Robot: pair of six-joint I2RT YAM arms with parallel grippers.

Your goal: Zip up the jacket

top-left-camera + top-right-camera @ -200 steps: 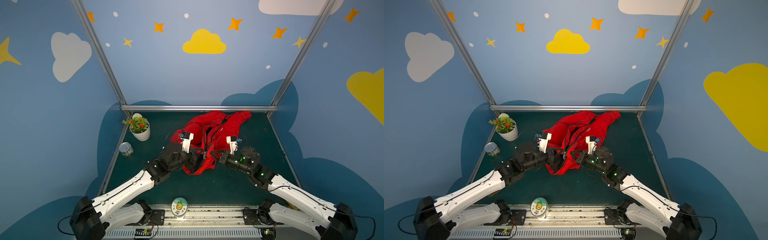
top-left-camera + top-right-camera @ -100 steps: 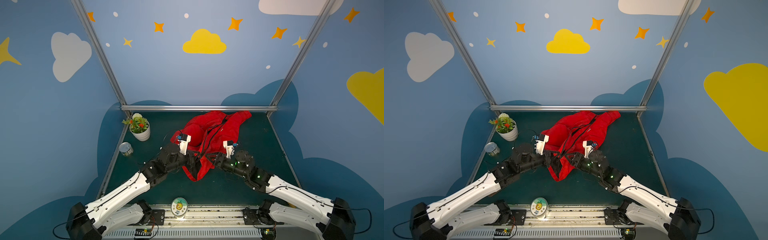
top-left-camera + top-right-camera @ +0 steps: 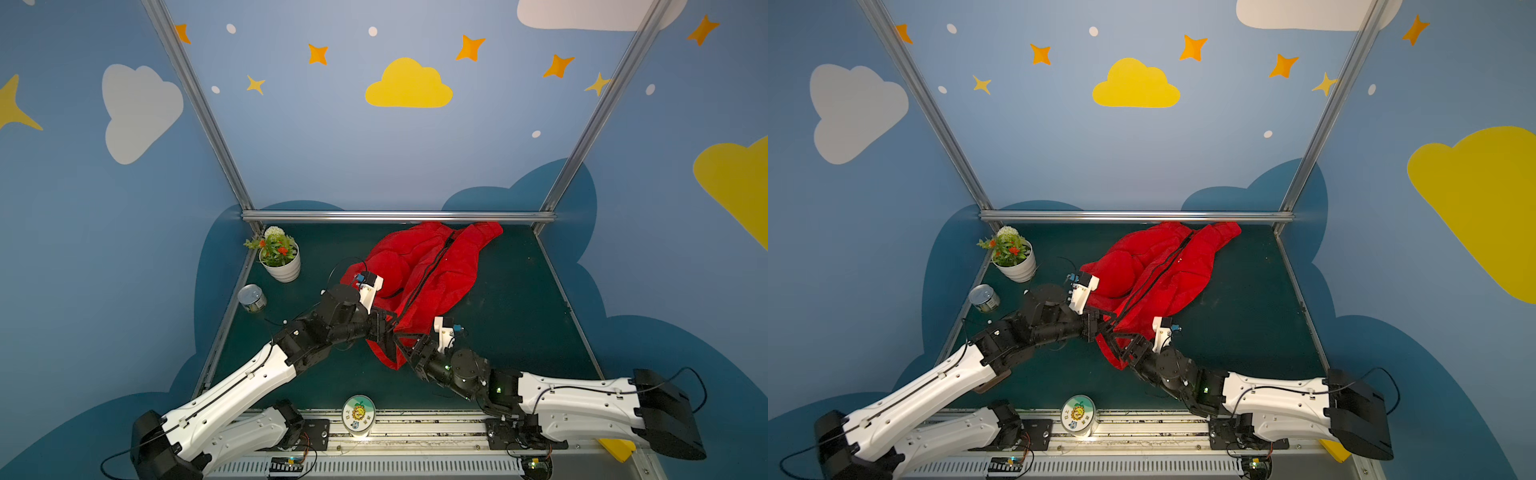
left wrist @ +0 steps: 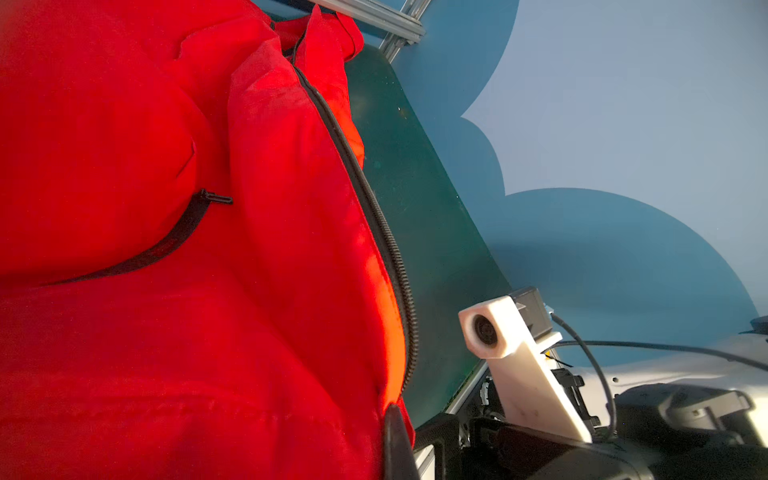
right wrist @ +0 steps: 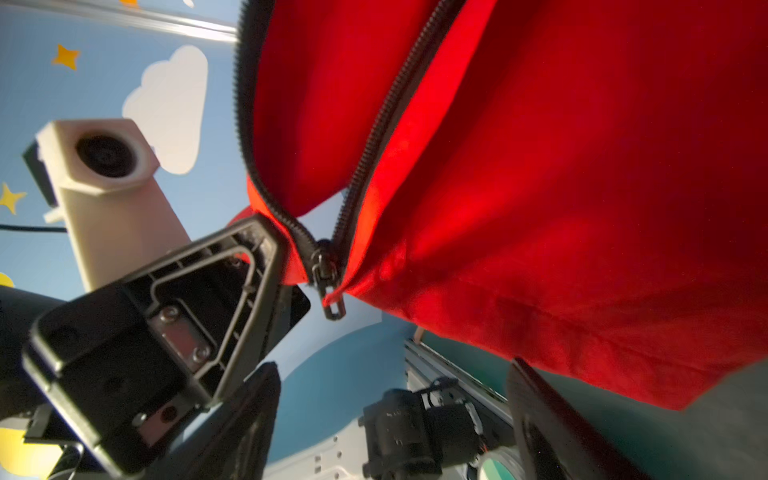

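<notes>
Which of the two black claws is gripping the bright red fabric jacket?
The left claw, shut on the red jacket beside its black zipper pull; the right claw stands open.

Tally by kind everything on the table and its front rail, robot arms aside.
Bright red fabric jacket: 1
White pot of flowers: 1
Shiny metal can: 1
Round container with flower picture: 1
Yellow wedge-shaped piece: 1
Total: 5

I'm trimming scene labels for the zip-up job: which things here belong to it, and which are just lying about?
Belong: jacket; zipper slider; left pincer, shut on the jacket's edge; right pincer, open near the slider.
Lying about: potted plant; tin can; round tub with a cartoon lid.
</notes>
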